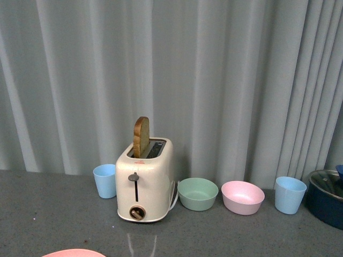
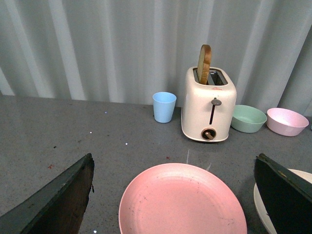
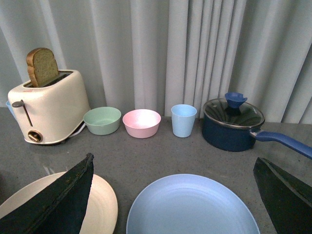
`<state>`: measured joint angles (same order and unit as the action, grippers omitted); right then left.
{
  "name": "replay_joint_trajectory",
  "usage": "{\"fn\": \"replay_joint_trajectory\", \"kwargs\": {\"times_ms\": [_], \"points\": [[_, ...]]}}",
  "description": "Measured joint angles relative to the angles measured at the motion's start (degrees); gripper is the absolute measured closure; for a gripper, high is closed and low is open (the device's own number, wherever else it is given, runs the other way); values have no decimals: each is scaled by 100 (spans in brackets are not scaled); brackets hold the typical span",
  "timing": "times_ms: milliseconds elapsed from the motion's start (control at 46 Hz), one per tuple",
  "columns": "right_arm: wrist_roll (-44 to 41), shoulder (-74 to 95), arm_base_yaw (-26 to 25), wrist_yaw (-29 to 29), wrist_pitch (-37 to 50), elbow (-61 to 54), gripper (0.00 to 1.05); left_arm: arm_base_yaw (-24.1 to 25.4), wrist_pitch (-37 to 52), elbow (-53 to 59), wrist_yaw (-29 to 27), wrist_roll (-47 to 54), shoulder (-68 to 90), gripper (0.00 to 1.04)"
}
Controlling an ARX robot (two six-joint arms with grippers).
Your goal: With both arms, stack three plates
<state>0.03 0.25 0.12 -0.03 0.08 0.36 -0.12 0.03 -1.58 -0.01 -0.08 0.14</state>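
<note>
**Getting a clean hold on the first plate**

Nearest the robot, three plates lie flat in a row on the grey table [image 1: 53,214], none stacked yet. The pink plate [image 2: 183,202] is on the left, the cream plate [image 3: 105,204] is in the middle and the blue plate [image 3: 192,209] is on the right.

The left gripper [image 2: 174,158] hangs above the pink plate with its fingers spread wide and nothing between them. The right gripper [image 3: 173,160] is spread just as wide over the blue plate, also empty.

The step in hand looks like the first pick. These plates are shallow, so a straight drop onto the middle will probably find nothing to pinch. Better to come down at a rim, with one finger outside the lip and one inside. The cream plate sits between the other two and seems the natural base. Moving one arm at a time should keep the arms from meeting over it.

Further back stand the toaster [image 1: 144,179] with its slice of bread [image 1: 141,136], the green bowl [image 1: 198,193], the pink bowl [image 1: 243,197] and the lidded pot [image 3: 233,124]. They are well apart from the plates, so a low, short carry need not go near them.
</note>
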Motion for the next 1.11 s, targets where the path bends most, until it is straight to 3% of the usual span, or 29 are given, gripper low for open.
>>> {"fn": "replay_joint_trajectory", "kwargs": {"times_ms": [979,1001,1066,1110], "points": [[0,0,0,0,0,0,7,0,0,0,0,0,0,7],[0,0,0,0,0,0,7,46,-85,-26,146,7,66,7],[0,0,0,-2,0,0,7,367,-1467,-645,1519,118,1180,7],[-2,0,-4,-17,0,0,7,367,-1488,-837,1812,142,1808,7]]}}
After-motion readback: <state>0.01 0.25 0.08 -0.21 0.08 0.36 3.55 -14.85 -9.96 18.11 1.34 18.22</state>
